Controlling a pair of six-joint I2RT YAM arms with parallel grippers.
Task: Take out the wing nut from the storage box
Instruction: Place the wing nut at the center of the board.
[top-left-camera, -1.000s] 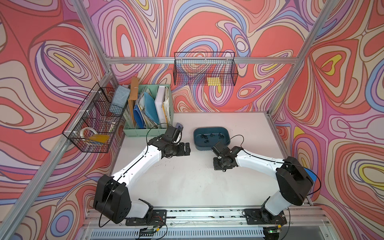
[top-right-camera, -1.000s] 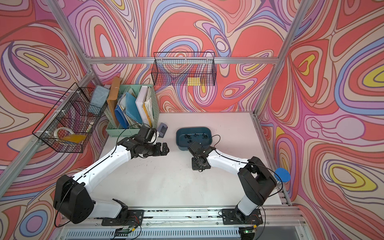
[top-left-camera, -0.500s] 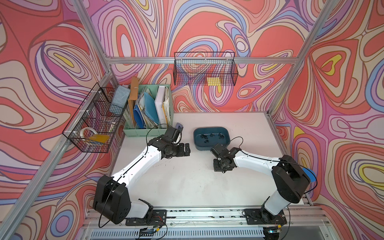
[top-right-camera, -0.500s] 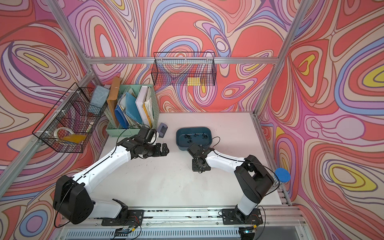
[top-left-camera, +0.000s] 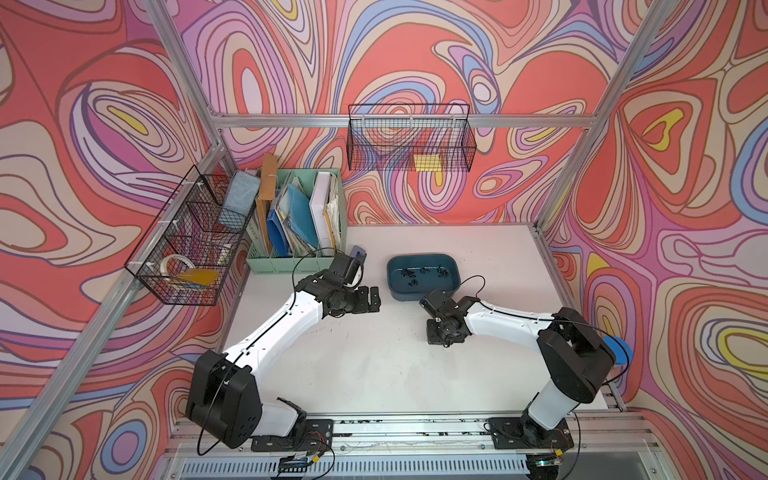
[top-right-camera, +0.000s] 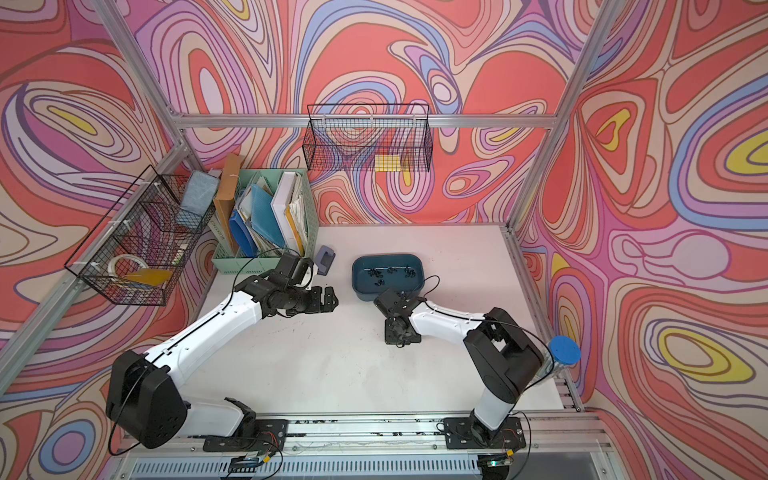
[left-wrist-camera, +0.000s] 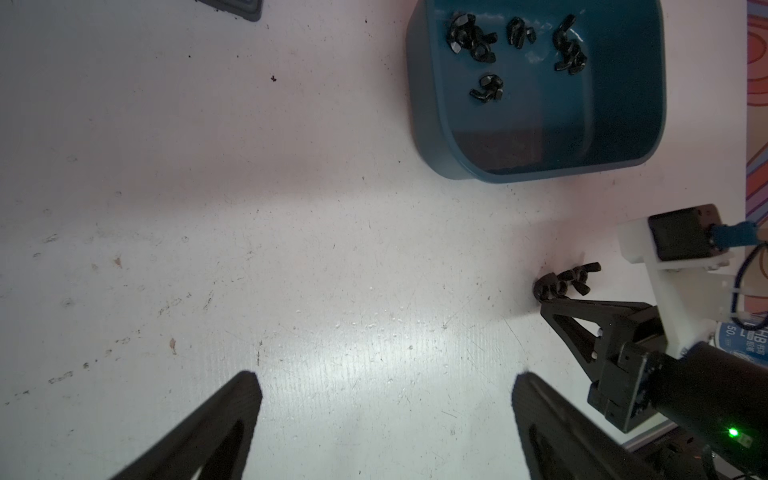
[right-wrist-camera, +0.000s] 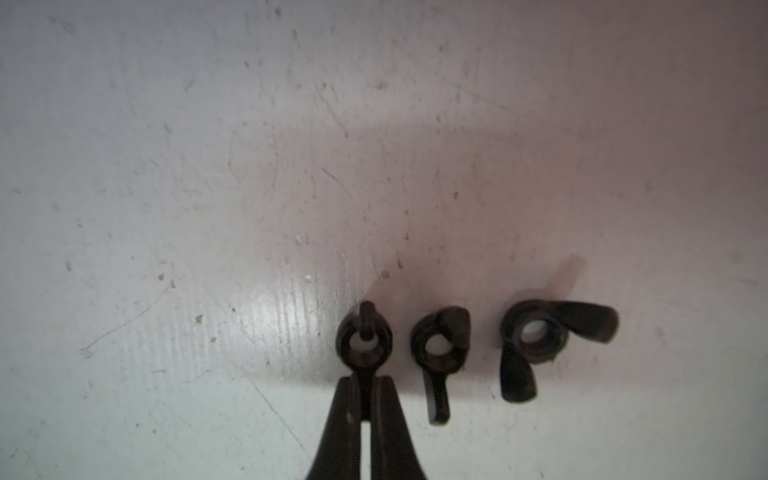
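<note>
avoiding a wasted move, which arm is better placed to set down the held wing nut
Right: its end effector is shut on the wing nut beside two nuts on the table; left end effector is open.

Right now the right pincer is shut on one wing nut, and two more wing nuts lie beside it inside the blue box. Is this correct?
Not quite. The two other wing nuts lie on the white table, outside the blue box; the right wrist view shows it. The right pincer is indeed shut on one wing nut.

White arms (top-left-camera: 274, 332), black joints (top-left-camera: 224, 399), thin black cables (top-left-camera: 473, 277); left end effector (left-wrist-camera: 386, 376) fingers (left-wrist-camera: 199, 436) black and tapered; one green light (left-wrist-camera: 733, 432).
</note>
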